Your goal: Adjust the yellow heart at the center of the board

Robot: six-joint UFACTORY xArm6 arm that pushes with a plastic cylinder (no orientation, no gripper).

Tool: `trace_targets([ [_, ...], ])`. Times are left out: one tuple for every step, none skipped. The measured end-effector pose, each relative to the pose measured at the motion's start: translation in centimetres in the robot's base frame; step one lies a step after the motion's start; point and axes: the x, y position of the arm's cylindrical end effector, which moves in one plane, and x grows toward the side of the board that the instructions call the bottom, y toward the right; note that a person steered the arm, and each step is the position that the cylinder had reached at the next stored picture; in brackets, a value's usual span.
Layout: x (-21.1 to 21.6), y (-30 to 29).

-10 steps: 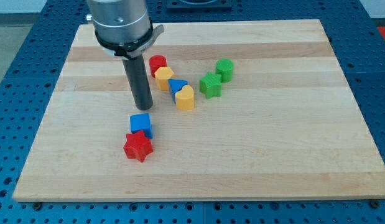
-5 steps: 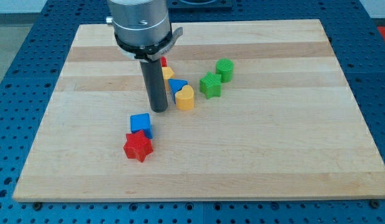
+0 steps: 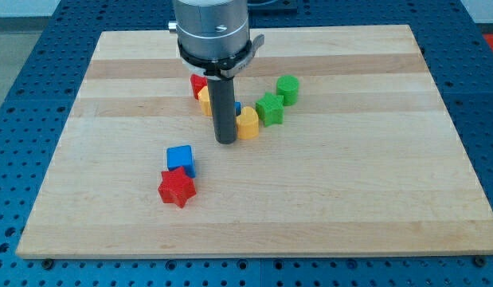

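Note:
The yellow heart (image 3: 248, 124) lies near the board's middle, partly hidden on its left by my rod. My tip (image 3: 225, 142) sits on the board right against the heart's left side. A blue block (image 3: 236, 108) peeks out behind the rod, just above the heart. A yellow block (image 3: 204, 100) and a red block (image 3: 197, 83) lie up and to the left of it, both partly covered by the rod.
A green star (image 3: 269, 108) lies just right of the heart, with a green cylinder (image 3: 287, 88) above it. A blue cube (image 3: 181, 159) and a red star (image 3: 177, 188) sit at the lower left. The wooden board (image 3: 350, 183) lies on a blue perforated table.
My rod has moved right, from left of the block row to the heart's left side. The heart has shifted slightly right, toward the green star.

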Motion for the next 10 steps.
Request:
trace_targets([
  [1.5, 0.0],
  [1.5, 0.5],
  [1.3, 1.4],
  [0.9, 1.7],
  [0.9, 1.7],
  [0.9, 1.9],
  [0.9, 2.6],
  [0.6, 3.1],
  [0.0, 3.2],
  [0.0, 3.7],
])
